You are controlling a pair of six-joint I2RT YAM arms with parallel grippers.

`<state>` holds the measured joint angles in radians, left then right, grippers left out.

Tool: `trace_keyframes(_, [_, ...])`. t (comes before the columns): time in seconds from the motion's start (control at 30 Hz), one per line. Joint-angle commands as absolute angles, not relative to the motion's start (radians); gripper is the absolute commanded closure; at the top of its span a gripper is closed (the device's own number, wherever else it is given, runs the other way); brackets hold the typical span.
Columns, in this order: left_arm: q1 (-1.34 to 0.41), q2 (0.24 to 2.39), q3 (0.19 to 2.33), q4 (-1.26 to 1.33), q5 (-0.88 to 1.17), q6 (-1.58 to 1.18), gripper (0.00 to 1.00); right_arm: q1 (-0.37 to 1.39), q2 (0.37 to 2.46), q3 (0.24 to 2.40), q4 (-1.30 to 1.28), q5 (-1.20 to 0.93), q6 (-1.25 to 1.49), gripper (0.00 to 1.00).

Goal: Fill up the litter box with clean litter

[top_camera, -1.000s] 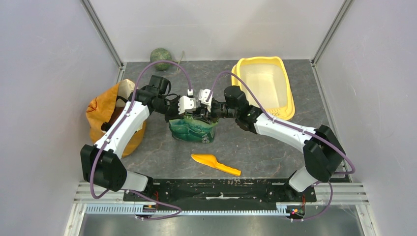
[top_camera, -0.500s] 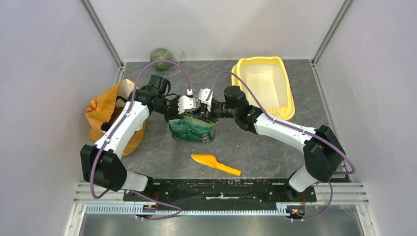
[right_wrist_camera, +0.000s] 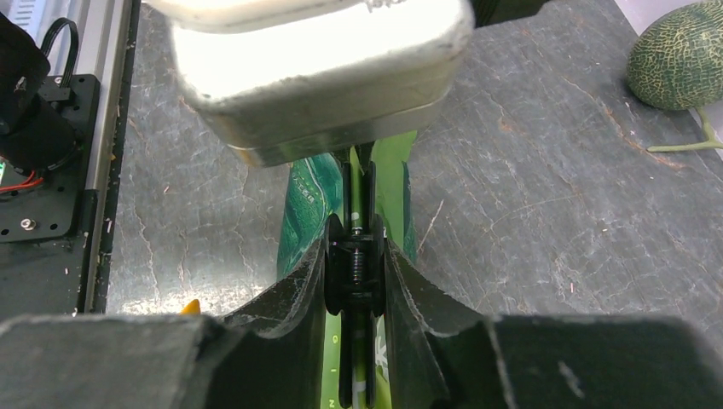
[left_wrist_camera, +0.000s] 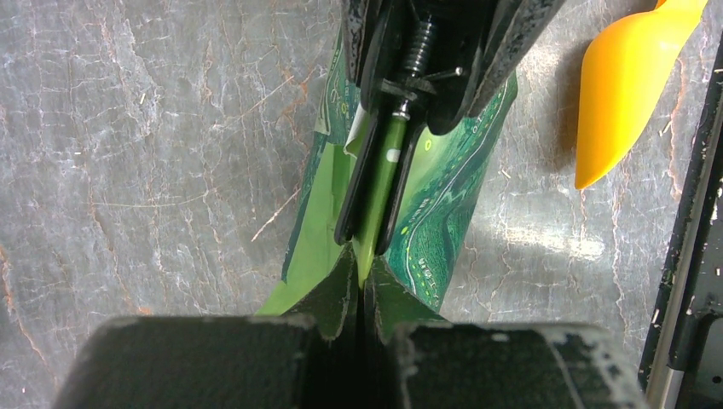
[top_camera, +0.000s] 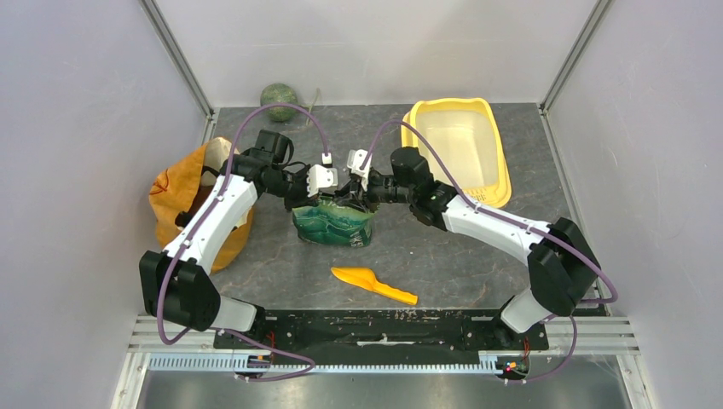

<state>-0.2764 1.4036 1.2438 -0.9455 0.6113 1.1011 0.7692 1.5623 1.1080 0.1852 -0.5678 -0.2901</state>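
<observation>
The litter box is seen well apart from the right gripper, beyond it and off to its right. The green pouch is stood directly beneath both claws. Its top edge is pinched by the fully closed left gripper and clamped by a black spring clip held between the narrowed right jaws, tip to tip.

Dark grey marbled tabletop is lying flat and is picking up a soft glare patch in the left wrist view. Pale grey wall panels are closing in the left, back and right sides. Aluminium posts are rising at both back corners. A black mounting plate is spanning the near edge.
</observation>
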Motion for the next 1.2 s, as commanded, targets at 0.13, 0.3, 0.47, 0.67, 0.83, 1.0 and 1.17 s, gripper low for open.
trace_keyframes(0.13, [-0.261,1.372,1.270,-0.888,0.730,1.090,0.98,0.737,1.520,1.186,0.205,-0.598,-0.292,1.00])
trace_keyframes(0.3, [-0.258,1.375,1.275,-0.888,0.724,1.084,0.98,0.734,1.479,1.176,0.176,-0.600,-0.287,1.00])
trace_keyframes(0.47, [-0.255,1.385,1.278,-0.889,0.728,1.081,0.98,0.691,1.395,1.217,0.083,-0.599,-0.255,1.00])
trace_keyframes(0.67, [-0.255,1.394,1.285,-0.889,0.729,1.072,0.98,0.621,1.256,1.166,-0.088,-0.632,-0.306,1.00])
trace_keyframes(0.83, [-0.255,1.392,1.289,-0.889,0.724,1.063,0.98,0.574,1.137,1.088,-0.372,-0.640,-0.394,1.00])
trace_keyframes(1.0, [-0.255,1.389,1.287,-0.888,0.714,1.052,0.98,0.557,1.062,0.981,-0.622,-0.591,-0.507,1.00])
trace_keyframes(1.17, [-0.255,1.387,1.284,-0.888,0.706,1.047,0.98,0.551,1.107,0.892,-0.709,-0.573,-0.560,1.00])
